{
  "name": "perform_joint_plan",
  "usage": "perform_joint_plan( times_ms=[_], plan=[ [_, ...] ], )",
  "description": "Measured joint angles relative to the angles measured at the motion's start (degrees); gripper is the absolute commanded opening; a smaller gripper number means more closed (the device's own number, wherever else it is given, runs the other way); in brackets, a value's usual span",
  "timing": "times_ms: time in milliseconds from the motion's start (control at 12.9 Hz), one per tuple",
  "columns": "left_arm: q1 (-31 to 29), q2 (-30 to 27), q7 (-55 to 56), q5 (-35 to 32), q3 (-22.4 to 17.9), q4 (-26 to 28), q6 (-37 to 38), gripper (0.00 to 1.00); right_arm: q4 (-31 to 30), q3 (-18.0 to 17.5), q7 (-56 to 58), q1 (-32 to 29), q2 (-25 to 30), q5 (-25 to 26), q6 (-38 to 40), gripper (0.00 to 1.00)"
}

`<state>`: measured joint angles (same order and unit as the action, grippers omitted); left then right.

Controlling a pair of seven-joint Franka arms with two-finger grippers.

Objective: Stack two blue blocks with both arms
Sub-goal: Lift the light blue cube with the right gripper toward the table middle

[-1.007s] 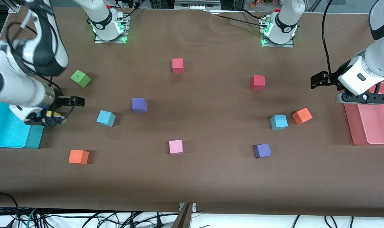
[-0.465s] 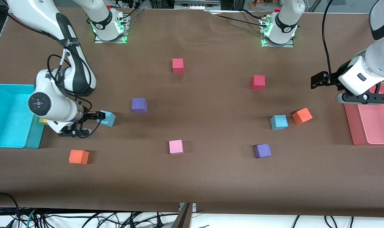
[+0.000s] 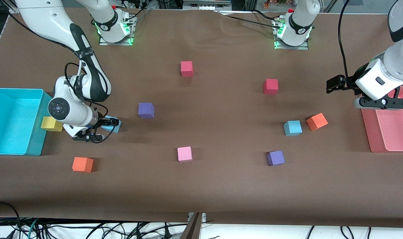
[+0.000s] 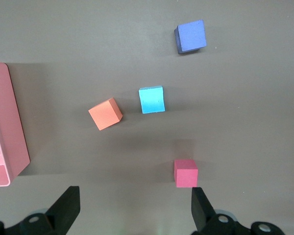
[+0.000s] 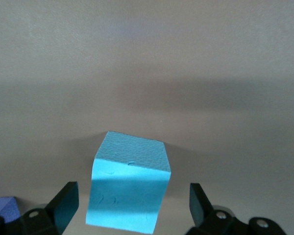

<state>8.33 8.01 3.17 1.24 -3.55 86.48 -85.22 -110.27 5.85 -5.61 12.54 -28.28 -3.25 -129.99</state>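
The right gripper [image 3: 106, 127] is down low with its fingers wide apart around one blue block [image 5: 129, 182], near the turquoise bin [image 3: 9, 120]. The block sits a bit crooked between them, so a finger could bump a corner and push it away. The other blue block [image 3: 292, 128] rests at about 9 o'clock from the orange block [image 3: 317, 121], just beside it. The left gripper [image 3: 334, 84] waits with fingers apart up by the pink tray [image 3: 384, 132]; reaching down, it might knock the orange one

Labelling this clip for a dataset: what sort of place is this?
Probably a robotics lab bench: two bolted-down white robot arms, scattered coloured foam cubes on a brown-covered table, loose cables.
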Motion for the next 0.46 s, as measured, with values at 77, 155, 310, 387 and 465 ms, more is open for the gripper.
perform_joint_plan(
  times_ms=[77, 155, 310, 387, 465],
  plan=[
    [0.0, 0.0, 0.0, 0.0, 0.0, 0.0, 0.0, 1.0, 0.0, 0.0, -0.2, 0.0, -0.4, 0.0, -0.2, 0.98],
    [0.0, 0.0, 0.0, 0.0, 0.0, 0.0, 0.0, 1.0, 0.0, 0.0, -0.2, 0.0, -0.7, 0.0, -0.4, 0.8],
    [0.0, 0.0, 0.0, 0.0, 0.0, 0.0, 0.0, 1.0, 0.0, -0.4, -0.3, 0.0, -1.4, -0.1, -0.6, 0.06],
    [0.0, 0.0, 0.0, 0.0, 0.0, 0.0, 0.0, 1.0, 0.0, -0.8, -0.3, 0.0, -1.7, -0.1, -0.6, 0.0],
    [0.0, 0.0, 0.0, 0.0, 0.0, 0.0, 0.0, 1.0, 0.0, -1.1, -0.3, 0.1, -1.9, -0.1, -0.6, 0.0]
  ],
)
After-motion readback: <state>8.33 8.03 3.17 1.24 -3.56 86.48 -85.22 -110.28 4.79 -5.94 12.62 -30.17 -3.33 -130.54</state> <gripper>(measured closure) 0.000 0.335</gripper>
